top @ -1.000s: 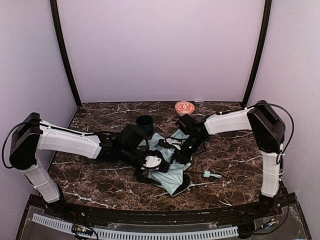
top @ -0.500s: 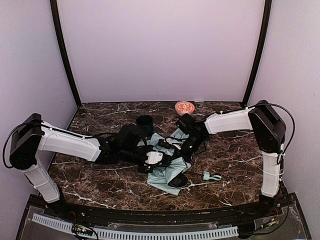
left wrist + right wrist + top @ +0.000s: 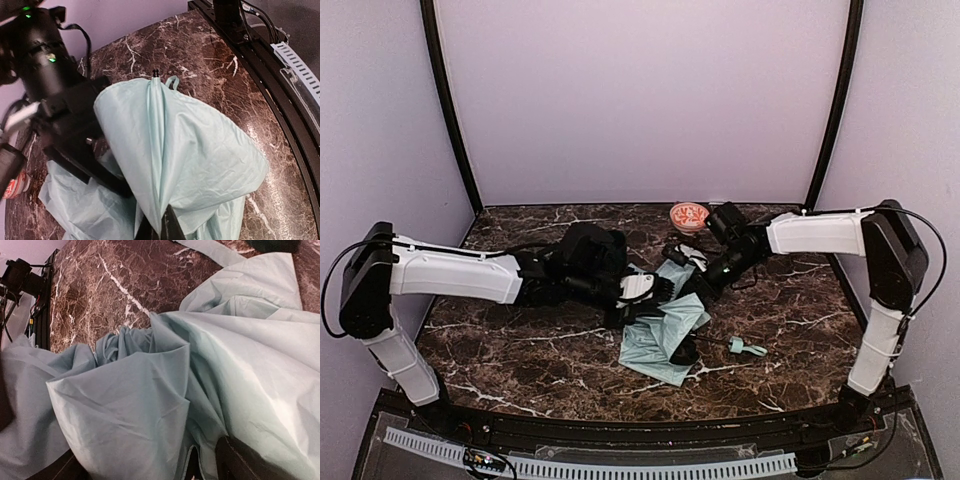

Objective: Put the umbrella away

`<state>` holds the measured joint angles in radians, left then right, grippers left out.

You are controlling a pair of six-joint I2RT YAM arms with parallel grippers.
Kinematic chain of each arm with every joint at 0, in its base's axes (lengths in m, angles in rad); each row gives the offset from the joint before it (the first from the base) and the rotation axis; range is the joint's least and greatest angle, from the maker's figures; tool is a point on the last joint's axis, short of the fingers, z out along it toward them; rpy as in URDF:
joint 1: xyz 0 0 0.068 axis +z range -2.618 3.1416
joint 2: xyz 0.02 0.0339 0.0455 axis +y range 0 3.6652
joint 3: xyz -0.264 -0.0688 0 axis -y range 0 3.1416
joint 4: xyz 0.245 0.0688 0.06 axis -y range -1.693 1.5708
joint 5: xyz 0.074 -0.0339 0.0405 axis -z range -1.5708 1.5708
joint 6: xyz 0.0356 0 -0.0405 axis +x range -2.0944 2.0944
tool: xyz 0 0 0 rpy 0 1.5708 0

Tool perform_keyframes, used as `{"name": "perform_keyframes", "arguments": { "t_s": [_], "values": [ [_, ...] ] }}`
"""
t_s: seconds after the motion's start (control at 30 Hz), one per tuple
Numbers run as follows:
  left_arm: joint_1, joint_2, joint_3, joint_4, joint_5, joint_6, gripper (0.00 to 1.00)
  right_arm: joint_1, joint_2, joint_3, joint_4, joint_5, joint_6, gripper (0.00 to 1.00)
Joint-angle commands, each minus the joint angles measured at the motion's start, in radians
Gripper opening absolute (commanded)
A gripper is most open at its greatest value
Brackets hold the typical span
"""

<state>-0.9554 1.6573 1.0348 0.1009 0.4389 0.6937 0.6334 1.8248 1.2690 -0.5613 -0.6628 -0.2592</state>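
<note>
The compact folding umbrella of pale mint-green fabric with black lining (image 3: 660, 335) lies on the dark marble table (image 3: 520, 350), in front of the small red patterned bowl (image 3: 689, 214) and on the arms' side of it. Its canopy is a loose, crumpled heap and is not yet rolled or strapped. The small mint-green handle (image 3: 745, 348) rests on the marble to the near right of the bowl. It sits apart from the cloth, with a thin black shaft (image 3: 712, 343) showing between them, so the shaft looks not yet collapsed.

The left gripper (image 3: 655, 288) is between the bowl and the heap. Its jaws are together, pinching a ridge of the fabric that runs straight down to its fingertips (image 3: 169, 227) in the left wrist view. The right gripper (image 3: 703, 288) is just beside it, nearer the bowl. Its fingers (image 3: 240, 462) stand wide apart, with bunched cloth lying loosely between them, and it grips nothing.

By my reading the task is at an early gathering stage. One fold is held, while smoothing the panels, wrapping them round the shaft, closing the strap and shortening the shaft all remain.
</note>
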Motion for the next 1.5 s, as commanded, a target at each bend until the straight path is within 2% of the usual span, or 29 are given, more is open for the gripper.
{"name": "perform_keyframes", "arguments": {
  "t_s": [0.0,0.07,0.13,0.17,0.27,0.43,0.5,0.57,0.63,0.77,0.93,1.03,1.17,1.3,1.37,1.47],
  "values": [
    [0.013,0.013,0.084,-0.089,0.039,-0.042,0.0,0.005,0.036,-0.05,0.152,-0.05,0.107,0.79],
    [0.018,0.025,0.106,-0.091,0.041,-0.068,0.0,0.005,0.064,-0.065,0.223,-0.06,0.162,0.64],
    [0.033,0.049,0.142,-0.07,0.034,-0.12,0.0,0.005,0.116,-0.053,0.218,-0.063,0.176,0.43],
    [0.045,0.07,0.167,-0.063,0.028,-0.156,0.0,0.006,0.141,-0.049,0.206,-0.058,0.172,0.37],
    [0.089,0.155,0.263,-0.078,-0.003,-0.244,0.01,0.006,0.2,-0.06,0.187,-0.049,0.144,0.3],
    [0.145,0.263,0.347,-0.121,-0.049,-0.305,0.0,0.005,0.216,-0.084,0.173,-0.081,0.122,0.4],
    [0.147,0.285,0.351,-0.147,-0.038,-0.276,0.0,0.003,0.193,-0.087,0.191,-0.075,0.136,0.46],
    [0.147,0.293,0.346,-0.177,0.004,-0.235,0.0,-0.007,0.161,-0.082,0.209,-0.057,0.169,0.57],
    [0.147,0.294,0.341,-0.21,0.034,-0.218,0.0,-0.024,0.132,-0.075,0.228,-0.029,0.208,0.62],
    [0.147,0.291,0.343,-0.266,0.057,-0.19,0.0,-0.079,0.053,-0.088,0.254,0.013,0.258,0.68],
    [0.147,0.28,0.352,-0.272,0.046,-0.19,0.0,-0.153,-0.092,-0.164,0.203,0.2,0.293,0.73],
    [0.147,0.282,0.367,-0.269,0.056,-0.209,0.0,-0.159,-0.189,-0.21,0.156,0.372,0.318,0.73],
    [0.15,0.294,0.435,-0.296,0.047,-0.26,0.0,-0.152,-0.372,-0.3,0.167,0.455,0.396,0.7],
    [0.152,0.314,0.492,-0.325,0.014,-0.278,0.0,-0.061,-0.556,-0.414,0.274,0.339,0.451,0.6],
    [0.152,0.319,0.497,-0.331,0.006,-0.281,0.0,0.05,-0.593,-0.468,0.387,0.322,0.474,0.6],
    [0.152,0.32,0.498,-0.33,0.005,-0.293,0.0,0.192,-0.585,-0.517,0.549,0.404,0.534,0.64]
  ]
}}
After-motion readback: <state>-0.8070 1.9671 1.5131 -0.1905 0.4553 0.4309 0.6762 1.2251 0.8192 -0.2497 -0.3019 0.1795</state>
